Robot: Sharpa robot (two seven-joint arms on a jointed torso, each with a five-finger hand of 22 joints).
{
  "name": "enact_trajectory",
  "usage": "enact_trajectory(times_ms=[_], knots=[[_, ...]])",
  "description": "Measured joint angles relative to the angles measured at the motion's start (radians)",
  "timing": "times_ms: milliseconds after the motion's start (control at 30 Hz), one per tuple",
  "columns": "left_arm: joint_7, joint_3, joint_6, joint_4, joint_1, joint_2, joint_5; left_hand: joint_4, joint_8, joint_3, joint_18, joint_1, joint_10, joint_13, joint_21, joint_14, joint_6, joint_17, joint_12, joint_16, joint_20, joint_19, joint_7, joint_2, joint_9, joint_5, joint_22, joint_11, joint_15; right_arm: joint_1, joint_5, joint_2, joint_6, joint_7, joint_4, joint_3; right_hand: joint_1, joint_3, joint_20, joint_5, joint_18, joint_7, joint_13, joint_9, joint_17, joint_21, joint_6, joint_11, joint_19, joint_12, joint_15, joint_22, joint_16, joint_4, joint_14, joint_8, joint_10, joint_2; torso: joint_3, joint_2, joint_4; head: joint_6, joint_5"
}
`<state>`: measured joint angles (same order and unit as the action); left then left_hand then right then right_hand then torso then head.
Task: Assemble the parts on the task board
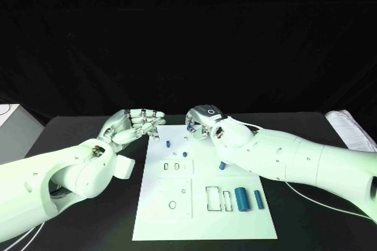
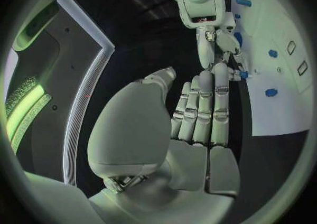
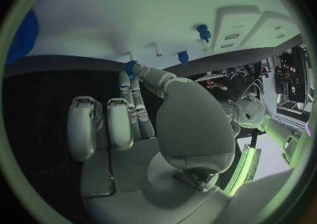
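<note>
The right hand (image 1: 206, 122) pinches a small blue part (image 3: 130, 68) at the board's (image 1: 157, 218) far edge; best lower it slowly, upright, over its hole. The left hand (image 1: 138, 124) hovers beside it, fingers together, empty. More parts (image 1: 242, 199) lie near-right on the board, on a black desk (image 1: 86, 234).

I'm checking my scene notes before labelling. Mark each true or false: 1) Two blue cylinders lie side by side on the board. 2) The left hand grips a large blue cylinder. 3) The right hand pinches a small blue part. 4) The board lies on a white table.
1) True: two blue cylinders lie side by side on the task board.
2) False: the left hand holds nothing.
3) True: the right hand pinches a small blue part.
4) False: the table is black.
</note>
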<state>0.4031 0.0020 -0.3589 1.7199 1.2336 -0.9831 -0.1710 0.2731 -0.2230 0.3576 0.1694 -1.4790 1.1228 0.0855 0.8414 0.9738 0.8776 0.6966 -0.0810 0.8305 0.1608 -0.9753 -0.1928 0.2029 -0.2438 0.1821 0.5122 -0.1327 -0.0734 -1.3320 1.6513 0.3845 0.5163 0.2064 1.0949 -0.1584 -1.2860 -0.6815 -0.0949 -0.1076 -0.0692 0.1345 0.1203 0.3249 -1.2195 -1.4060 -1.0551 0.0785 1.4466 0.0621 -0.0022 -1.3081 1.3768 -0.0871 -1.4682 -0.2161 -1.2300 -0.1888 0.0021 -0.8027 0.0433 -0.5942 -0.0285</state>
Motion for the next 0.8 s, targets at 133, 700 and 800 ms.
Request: enact_trajectory(times_ms=[133,700,800], knots=[[0.000,0.000,0.000,0.001,0.002,0.000,0.000,0.000,0.000,0.000,0.000,0.000,0.000,0.000,0.000,0.000,0.000,0.000,0.000,0.000,0.000,0.000,0.000,0.000,0.000,0.000,0.000,0.000,0.000,0.004,-0.002,-0.006,-0.001,-0.003,-0.007,0.000,0.000,0.000,0.000,0.001,0.000,0.000,0.000,0.000,0.000,0.000,0.000,0.002,0.000,0.000,0.000,0.000,0.000,0.000,0.000,0.000,0.002,0.000,0.0001,0.000,0.0007,-0.002,0.004],[-0.001,0.000,0.000,0.000,0.007,-0.001,0.000,0.000,0.000,0.000,0.000,0.000,0.000,0.000,0.007,0.000,0.000,0.000,0.000,0.004,0.000,0.000,0.000,0.000,0.000,0.000,0.002,0.000,0.000,0.006,-0.009,-0.008,-0.014,-0.011,-0.017,0.000,0.022,0.000,-0.011,0.001,0.000,0.018,-0.005,0.002,0.028,0.033,0.034,0.010,-0.018,0.003,0.002,0.030,-0.008,0.000,0.002,0.020,0.044,-0.021,-0.0011,0.000,-0.0019,-0.008,0.013],[-0.001,0.000,0.000,0.000,0.008,-0.002,0.000,0.000,0.000,0.000,0.000,0.000,0.000,0.000,0.007,0.000,0.000,0.000,0.000,0.004,0.000,0.000,0.000,0.000,-0.001,0.000,0.002,0.000,0.000,0.007,-0.012,-0.009,-0.016,-0.013,-0.020,0.000,0.033,0.004,-0.021,0.009,-0.002,0.030,-0.028,-0.004,0.093,0.103,0.079,0.026,-0.070,0.000,0.015,0.122,-0.047,0.003,0.001,0.048,0.113,-0.039,-0.0012,0.000,-0.0022,-0.007,0.013]])
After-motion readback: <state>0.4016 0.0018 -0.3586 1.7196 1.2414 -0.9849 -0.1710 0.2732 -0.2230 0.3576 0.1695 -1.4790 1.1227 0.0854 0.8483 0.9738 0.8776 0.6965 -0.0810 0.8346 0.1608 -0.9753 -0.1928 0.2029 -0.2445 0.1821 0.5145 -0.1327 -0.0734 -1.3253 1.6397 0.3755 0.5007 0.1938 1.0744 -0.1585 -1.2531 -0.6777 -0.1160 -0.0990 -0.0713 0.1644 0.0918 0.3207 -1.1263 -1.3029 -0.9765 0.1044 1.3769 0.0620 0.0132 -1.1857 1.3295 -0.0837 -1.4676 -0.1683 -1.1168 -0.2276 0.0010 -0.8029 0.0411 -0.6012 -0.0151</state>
